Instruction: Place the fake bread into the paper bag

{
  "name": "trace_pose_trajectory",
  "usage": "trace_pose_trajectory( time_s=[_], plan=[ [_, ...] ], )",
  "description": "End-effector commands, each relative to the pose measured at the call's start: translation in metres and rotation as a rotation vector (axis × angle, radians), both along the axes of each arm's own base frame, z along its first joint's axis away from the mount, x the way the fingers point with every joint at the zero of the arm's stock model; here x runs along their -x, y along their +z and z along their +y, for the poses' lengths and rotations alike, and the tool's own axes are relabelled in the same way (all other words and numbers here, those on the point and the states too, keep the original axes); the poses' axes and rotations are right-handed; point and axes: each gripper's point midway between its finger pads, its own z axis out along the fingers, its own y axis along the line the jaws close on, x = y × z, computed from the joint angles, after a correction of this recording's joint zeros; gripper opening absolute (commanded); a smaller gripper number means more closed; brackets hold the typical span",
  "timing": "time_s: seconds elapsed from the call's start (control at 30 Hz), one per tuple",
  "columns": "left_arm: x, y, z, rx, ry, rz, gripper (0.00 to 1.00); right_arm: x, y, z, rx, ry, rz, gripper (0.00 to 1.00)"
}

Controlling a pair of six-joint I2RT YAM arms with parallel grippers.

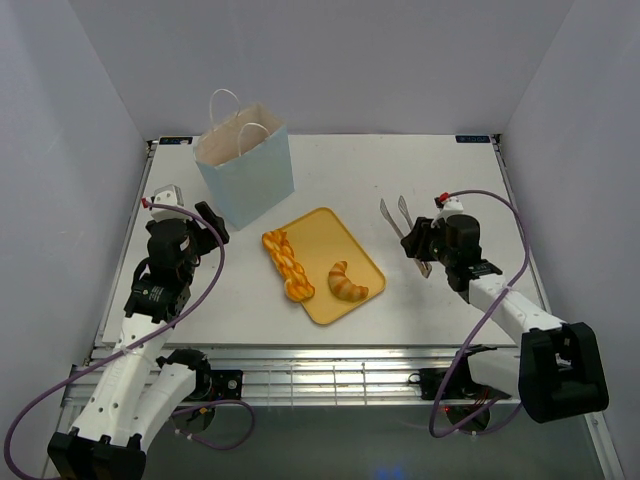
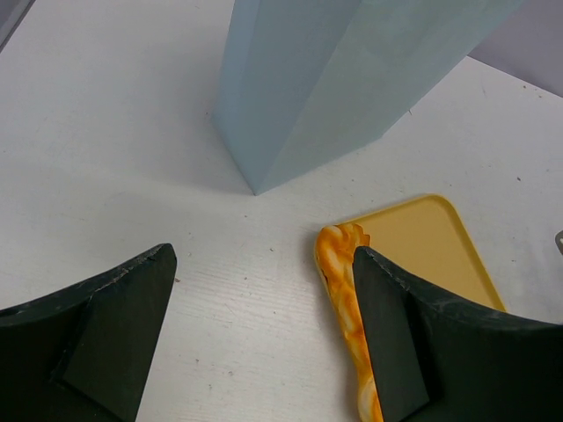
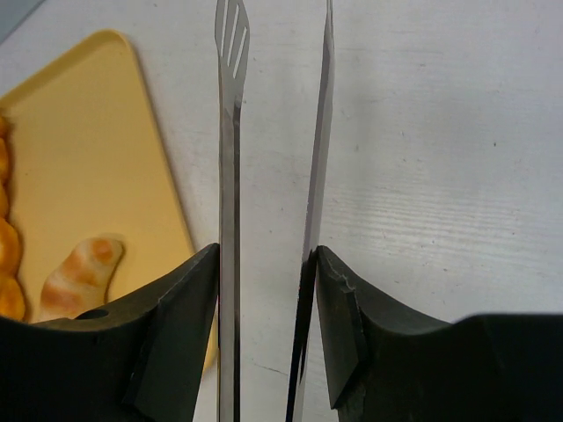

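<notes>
Yellow tray (image 1: 322,232), frame centre: orange braid (image 1: 286,262) and croissant (image 1: 347,282) on it. Paper bag (image 1: 245,170) upright, upper left; contents not visible. Left gripper (image 2: 262,257) wide open, empty. Right gripper (image 3: 268,264) clamps tongs (image 3: 230,132)

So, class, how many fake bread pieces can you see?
2: the orange braid on the tray's left edge, the croissant near its lower right. More may be hidden inside the paper bag.
</notes>
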Motion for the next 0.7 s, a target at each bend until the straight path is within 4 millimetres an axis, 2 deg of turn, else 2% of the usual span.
trace_pose_trajectory(
  time_s=[0.0,0.2,0.67],
  plan=[
    [-0.001,0.007,-0.002,0.006,-0.015,-0.026,0.92,-0.011,-0.008,-0.011,0.06,-0.034,-0.031,0.52],
    [-0.001,0.005,-0.003,0.005,-0.021,-0.017,0.92,-0.012,-0.03,-0.013,0.085,-0.045,0.022,0.55],
    [-0.002,0.006,-0.006,0.01,-0.033,-0.022,0.92,-0.009,-0.065,-0.015,0.133,-0.055,0.15,0.65]
  ],
)
